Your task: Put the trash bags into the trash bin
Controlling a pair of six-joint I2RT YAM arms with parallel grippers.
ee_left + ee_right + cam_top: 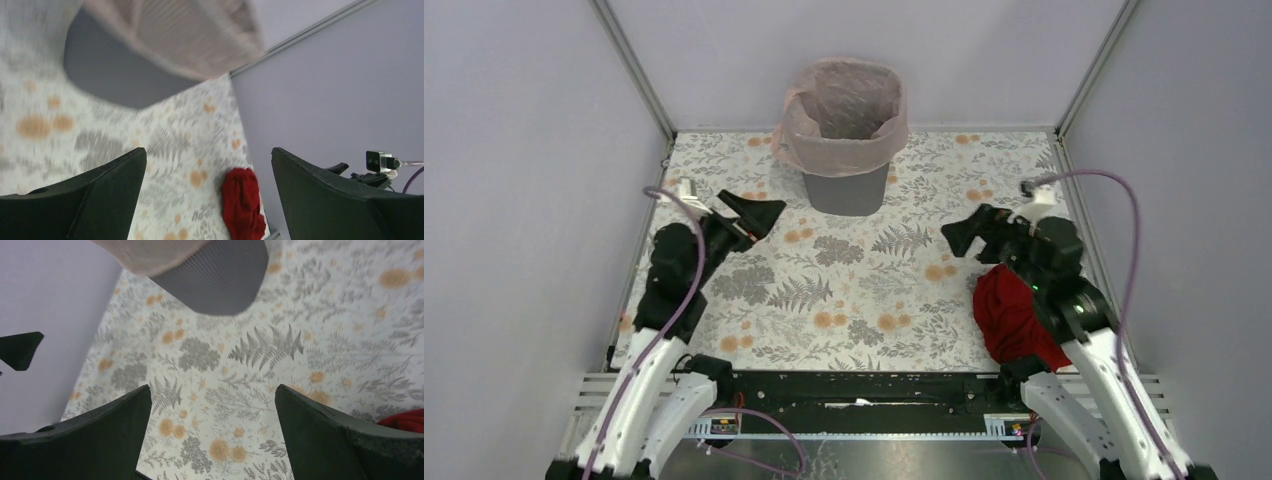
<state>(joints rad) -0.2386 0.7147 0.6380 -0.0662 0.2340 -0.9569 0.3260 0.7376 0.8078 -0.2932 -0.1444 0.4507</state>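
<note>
At the left side of the worktop (874, 290) the left arm (672, 272) reached toward the far edge. The left jaws stood released, wide apart, with nothing between them.

Farther right, at the middle of the far edge, the trash bin (846, 190) stood upright. The trash bags (829, 150), one thin pink film, lay already inside it. The film lined the inner walls and was folded outward over the rim, and it hung somewhat lower on the left outside. Its mouth faced straight up, so its long axis ran vertical, together with the bin.

From the left jaws the bin lay forward and to the right, near. From the right jaws it lay forward and to the left, a little farther. The left arm was therefore the nearer one, though not by much.

At the right side the right arm (1064, 290) carried jaws that were released too, holding nothing. Behind them, toward the near right corner, a dark red cloth (1009, 315) lay partly under the arm.

In my judgement the task looked nearly done. Any coming move would draw both empty arms back from the bin.
</note>
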